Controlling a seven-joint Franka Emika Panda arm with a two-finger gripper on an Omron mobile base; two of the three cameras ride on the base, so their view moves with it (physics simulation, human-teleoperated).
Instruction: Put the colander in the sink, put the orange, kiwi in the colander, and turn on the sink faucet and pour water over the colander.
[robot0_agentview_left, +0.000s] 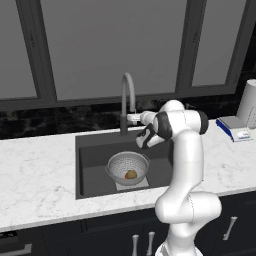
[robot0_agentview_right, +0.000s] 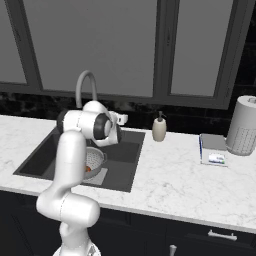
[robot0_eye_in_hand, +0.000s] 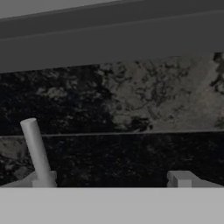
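A: Where's your colander?

B: Your colander (robot0_agentview_left: 128, 168) sits in the sink (robot0_agentview_left: 95, 165), over the pale drain plate toward the basin's front. Two fruits lie inside it: the brown kiwi and, partly hidden beside it, the orange.

A: And the faucet?

B: The sink faucet (robot0_agentview_left: 127, 100) stands at the basin's back rim, at about 12 o'clock from the colander, spout arching forward. In the hand view a pale grey rod (robot0_eye_in_hand: 37, 151) rises at 9 o'clock, just above the left fingertip (likely the tap's lever, though you can't be sure).

A: The gripper?

B: Your gripper (robot0_eye_in_hand: 111, 178) is spread wide, pinching nothing, facing the dark backsplash beside the faucet's stem.

A: Anything else?

B: A cream soap dispenser (robot0_agentview_right: 159, 128) stands at 3 o'clock from the sink.
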